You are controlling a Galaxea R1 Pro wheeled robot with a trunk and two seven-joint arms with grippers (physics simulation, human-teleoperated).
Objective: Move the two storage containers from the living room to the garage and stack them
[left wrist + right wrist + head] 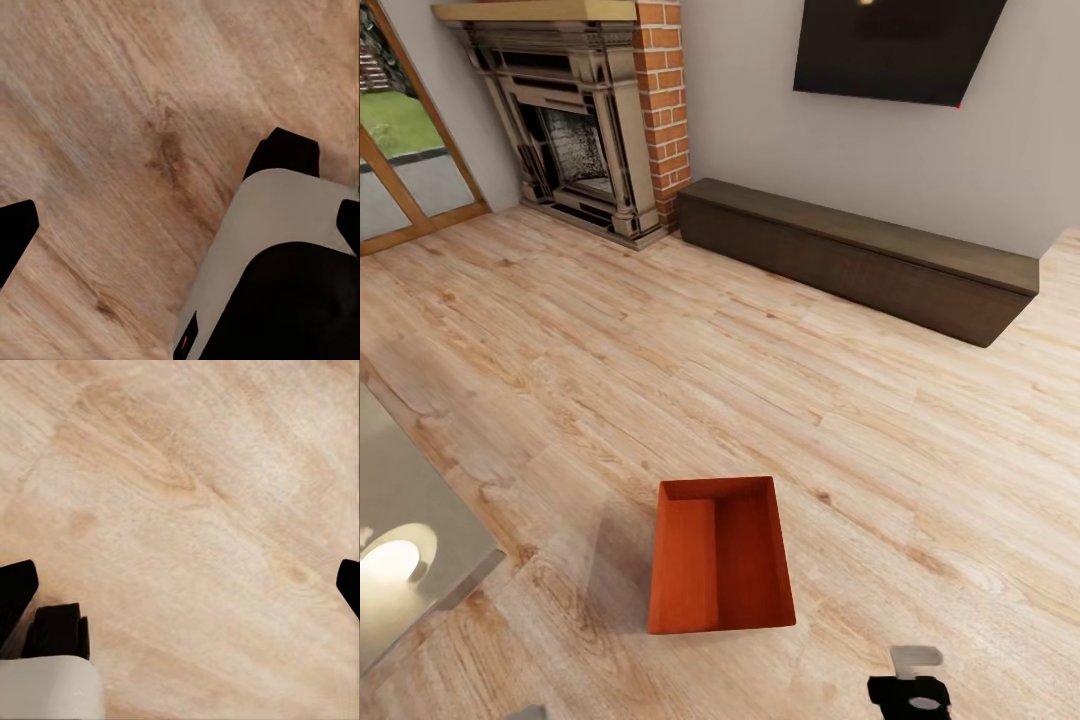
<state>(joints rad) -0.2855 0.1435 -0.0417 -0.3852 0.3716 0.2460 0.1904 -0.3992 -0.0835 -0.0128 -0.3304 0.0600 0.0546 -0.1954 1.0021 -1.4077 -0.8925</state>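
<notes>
Storage container (720, 570) sits open-topped on wood floor (760, 400), long axis toward wall.

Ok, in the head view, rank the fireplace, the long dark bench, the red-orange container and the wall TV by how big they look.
1. Long dark bench, widest span.
2. Fireplace, cut by the top edge.
3. Wall TV and red-orange container: look about alike; the TV is cropped and farther, the container nearest the camera, so not ranked.

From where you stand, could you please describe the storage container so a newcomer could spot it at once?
Start at the brick fireplace and come forward across the light wood floor. The storage container sits there, just right of the grey table. It is the only red-orange, open-topped box.
</notes>
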